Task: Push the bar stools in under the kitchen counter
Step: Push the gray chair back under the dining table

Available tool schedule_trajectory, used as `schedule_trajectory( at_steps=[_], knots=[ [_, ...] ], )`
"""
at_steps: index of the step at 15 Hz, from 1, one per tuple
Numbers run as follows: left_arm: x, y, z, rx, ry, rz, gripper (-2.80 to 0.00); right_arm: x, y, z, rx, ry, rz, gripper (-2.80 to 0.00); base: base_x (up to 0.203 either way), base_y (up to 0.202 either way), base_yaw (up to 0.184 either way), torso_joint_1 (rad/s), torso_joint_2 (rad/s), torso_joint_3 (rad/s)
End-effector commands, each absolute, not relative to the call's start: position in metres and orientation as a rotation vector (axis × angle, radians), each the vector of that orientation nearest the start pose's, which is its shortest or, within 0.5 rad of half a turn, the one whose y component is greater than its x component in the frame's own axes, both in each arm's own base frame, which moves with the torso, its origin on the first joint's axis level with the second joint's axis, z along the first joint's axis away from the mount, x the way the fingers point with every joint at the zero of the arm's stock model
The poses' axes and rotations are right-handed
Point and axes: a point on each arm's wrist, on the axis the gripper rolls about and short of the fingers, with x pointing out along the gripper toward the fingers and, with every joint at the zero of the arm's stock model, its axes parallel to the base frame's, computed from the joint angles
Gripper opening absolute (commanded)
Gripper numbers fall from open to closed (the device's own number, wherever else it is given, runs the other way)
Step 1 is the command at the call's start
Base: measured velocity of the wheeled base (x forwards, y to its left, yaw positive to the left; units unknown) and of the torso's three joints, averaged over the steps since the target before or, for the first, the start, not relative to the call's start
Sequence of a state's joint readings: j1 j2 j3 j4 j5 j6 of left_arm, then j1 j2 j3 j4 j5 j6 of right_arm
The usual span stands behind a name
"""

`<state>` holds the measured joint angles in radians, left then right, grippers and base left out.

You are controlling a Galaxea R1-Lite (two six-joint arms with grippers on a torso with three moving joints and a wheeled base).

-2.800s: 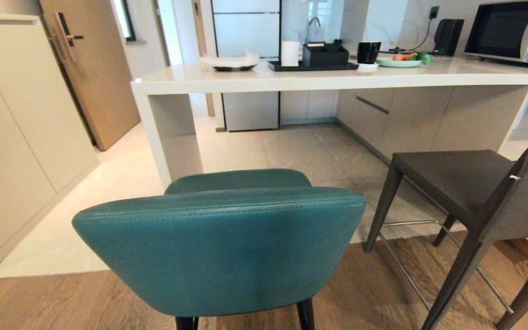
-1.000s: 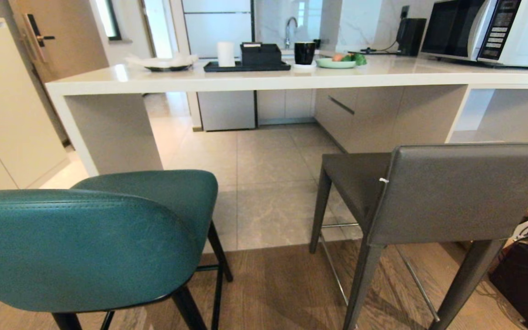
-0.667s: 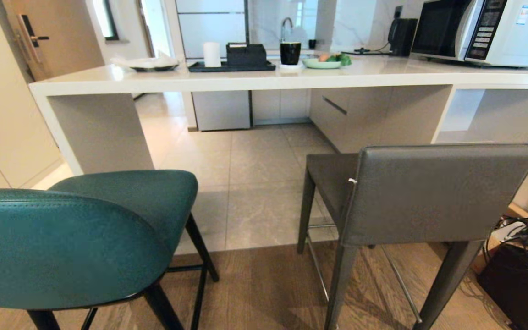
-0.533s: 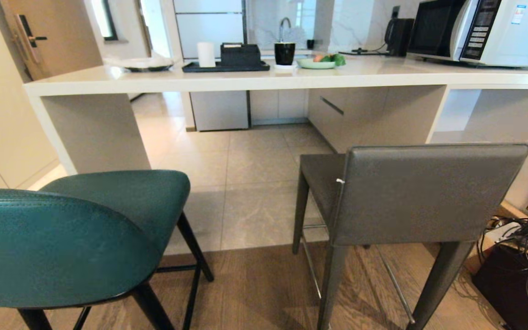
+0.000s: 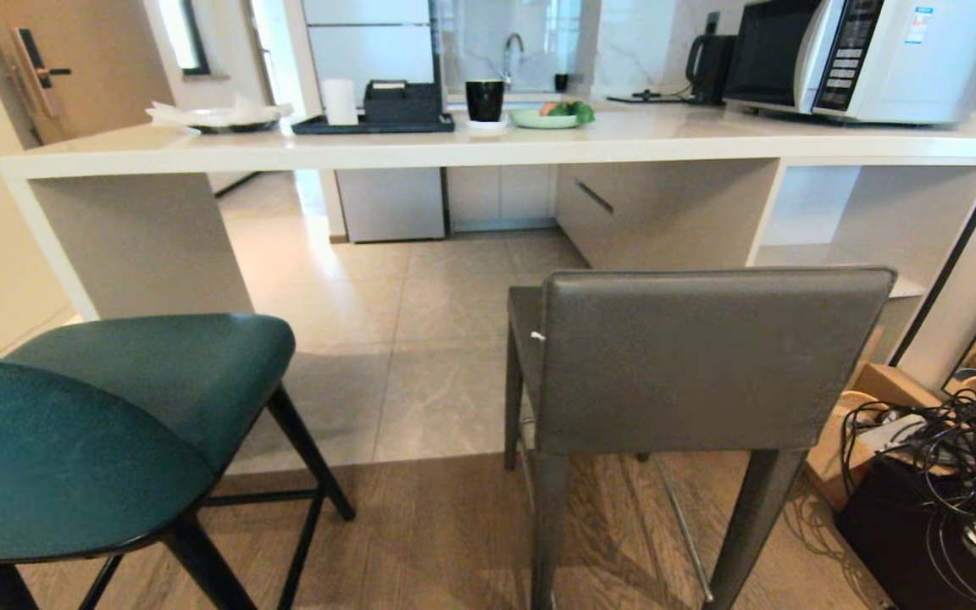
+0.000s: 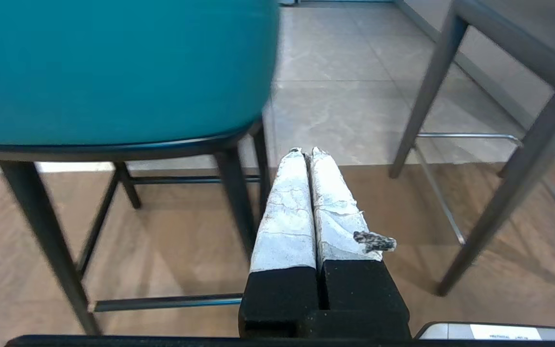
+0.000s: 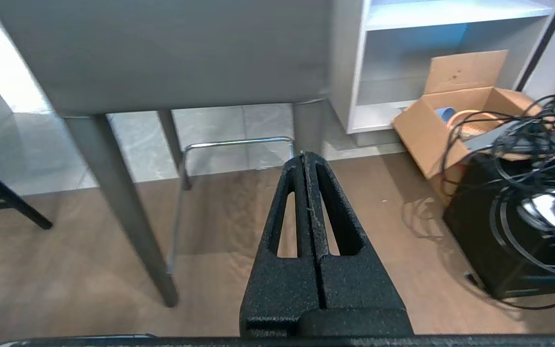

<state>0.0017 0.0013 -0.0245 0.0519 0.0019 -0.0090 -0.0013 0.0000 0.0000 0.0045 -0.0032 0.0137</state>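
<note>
Right now two bar stools stand out in front of the long glossy off-white stone kitchen counter (image 5: 471, 152), neither one tucked beneath it. One is the teal leather stool with a rounded back and black legs (image 5: 115, 424), off to the robot's left with its seat near the counter's slab end panel (image 5: 128, 241). The other is the dark grey stool with a rectangular back and tapered grey legs (image 5: 708, 364), almost straight ahead, its back turned to the robot. Both stand on the brown wood flooring just short of the pale tile, well apart from each other.

On the countertop I count one white roll (image 5: 339, 102), one black tray (image 5: 369, 124) with a black box on it, one black mug (image 5: 485, 100), one green plate of vegetables (image 5: 547, 117), one dish of crumpled paper (image 5: 217, 117), one kettle (image 5: 708, 58) and one microwave (image 5: 861, 59).

Low down, the left gripper (image 6: 306, 153), its two tape-wrapped fingers pressed together with nothing between them, points between the two stools. The right gripper (image 7: 305, 155), two black fingers likewise closed and empty, points at the grey stool's legs. One open cardboard box (image 7: 455, 111) and one tangle of black cables (image 5: 954, 457) lie to the right.
</note>
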Motion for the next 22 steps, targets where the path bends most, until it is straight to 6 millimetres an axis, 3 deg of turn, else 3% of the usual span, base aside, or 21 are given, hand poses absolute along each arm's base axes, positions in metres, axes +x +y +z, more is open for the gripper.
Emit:
schedule_trajectory(
  at_steps=[1, 14, 22],
  knots=[
    [-0.0246, 0.0000, 0.0770, -0.011, 0.029, 0.003, -2.80, -0.0226, 0.0000, 0.0746, 0.014, 0.008, -0.005, -2.80, 0.000, -0.190, 0.001, 0.008, 0.00, -0.002],
    [-0.0246, 0.0000, 0.0771, -0.014, 0.028, 0.006, -2.80, -0.0226, 0.0000, 0.0746, 0.014, 0.008, -0.005, -2.80, 0.000, -0.182, 0.004, 0.003, 0.00, 0.002],
    [-0.0246, 0.0000, 0.0771, -0.014, 0.028, 0.006, -2.80, -0.0226, 0.0000, 0.0746, 0.014, 0.008, -0.005, -2.80, 0.000, -0.008, -0.001, 0.000, 0.00, 0.000]
  ],
)
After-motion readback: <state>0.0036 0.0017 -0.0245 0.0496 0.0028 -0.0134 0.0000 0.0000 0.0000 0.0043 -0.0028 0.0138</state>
